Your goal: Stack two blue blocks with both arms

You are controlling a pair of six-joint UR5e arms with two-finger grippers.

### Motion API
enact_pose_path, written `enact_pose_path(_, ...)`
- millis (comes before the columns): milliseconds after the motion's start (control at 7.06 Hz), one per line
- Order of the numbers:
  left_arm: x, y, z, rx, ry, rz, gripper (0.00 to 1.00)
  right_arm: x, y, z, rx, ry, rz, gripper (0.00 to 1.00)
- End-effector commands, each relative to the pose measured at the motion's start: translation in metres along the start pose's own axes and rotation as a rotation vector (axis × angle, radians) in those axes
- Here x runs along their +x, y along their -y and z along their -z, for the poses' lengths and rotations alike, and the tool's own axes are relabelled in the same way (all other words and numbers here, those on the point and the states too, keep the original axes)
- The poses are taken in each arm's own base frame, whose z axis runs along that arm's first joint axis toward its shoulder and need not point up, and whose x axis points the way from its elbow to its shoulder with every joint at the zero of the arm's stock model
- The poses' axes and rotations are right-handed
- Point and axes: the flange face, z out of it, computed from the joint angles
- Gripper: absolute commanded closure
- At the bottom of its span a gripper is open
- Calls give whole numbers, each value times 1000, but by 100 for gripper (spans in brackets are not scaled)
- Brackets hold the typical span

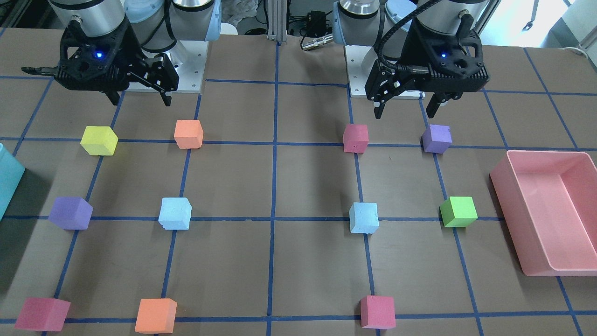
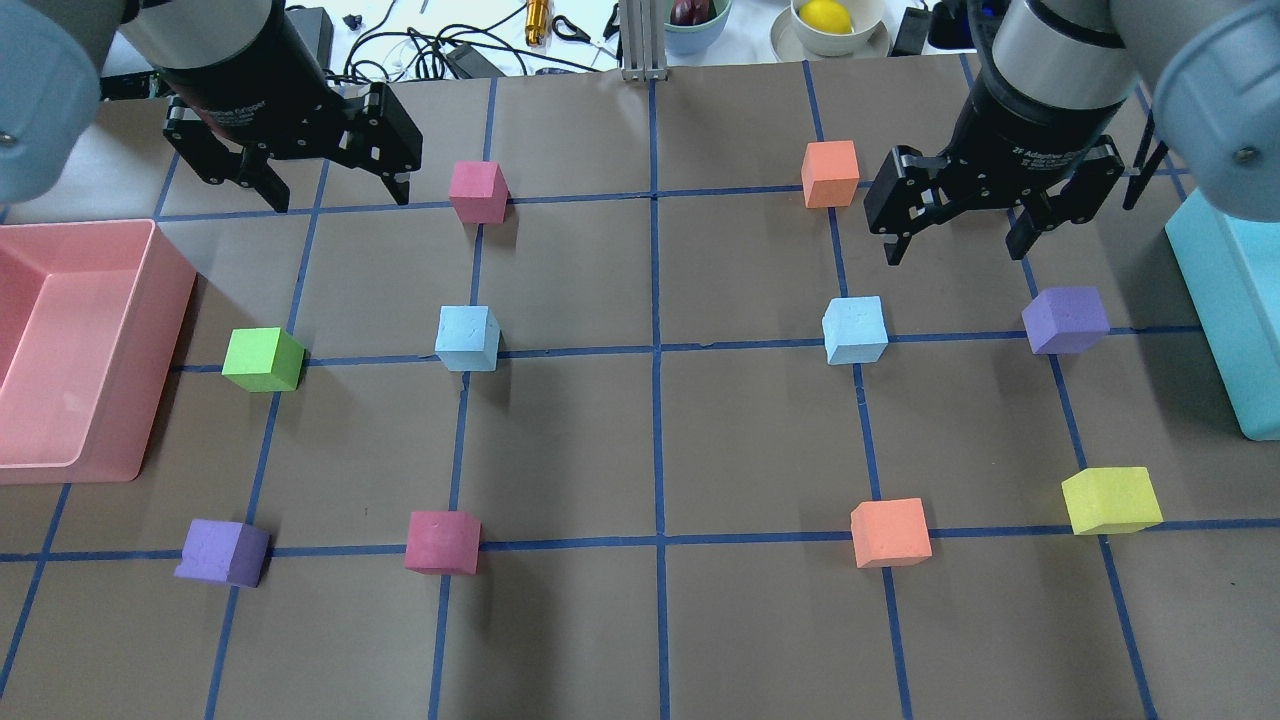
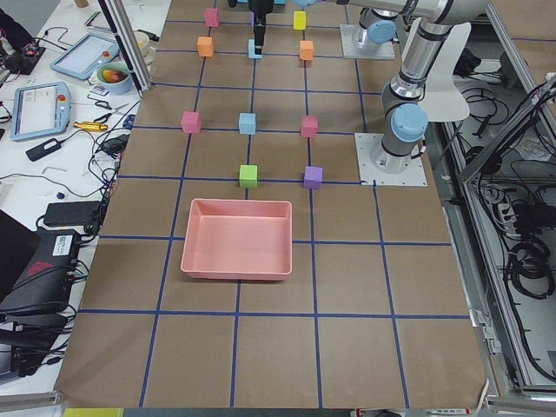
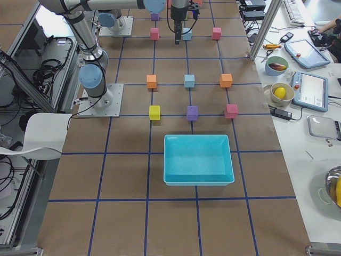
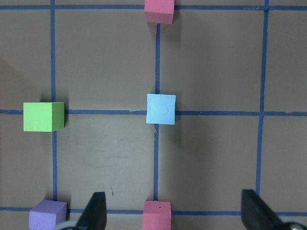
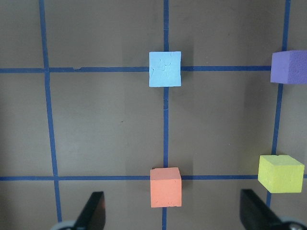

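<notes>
Two pale blue blocks sit apart on the taped grid. One blue block (image 2: 467, 338) (image 1: 364, 217) is on my left side and shows mid-frame in the left wrist view (image 5: 161, 109). The other blue block (image 2: 855, 330) (image 1: 175, 213) is on my right side and shows in the right wrist view (image 6: 165, 69). My left gripper (image 2: 340, 195) (image 1: 404, 112) (image 5: 175, 206) hangs open and empty above the table, short of its block. My right gripper (image 2: 955, 250) (image 1: 140, 100) (image 6: 172, 211) is also open and empty, just behind its block.
A pink bin (image 2: 170, 330) stands at the left edge and a teal bin (image 2: 1220, 320) at the right edge. Other cubes lie on grid crossings: green (image 2: 262, 358), pink (image 2: 477, 191), orange (image 2: 830, 173), purple (image 2: 1065, 319), yellow (image 2: 1110, 499).
</notes>
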Motion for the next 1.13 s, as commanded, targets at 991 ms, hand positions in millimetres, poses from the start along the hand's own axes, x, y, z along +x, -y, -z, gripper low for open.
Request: enact_pose_path(991,0,-1,-1,-1,0,0,0,4,76,-169,-45,-7,-10,0)
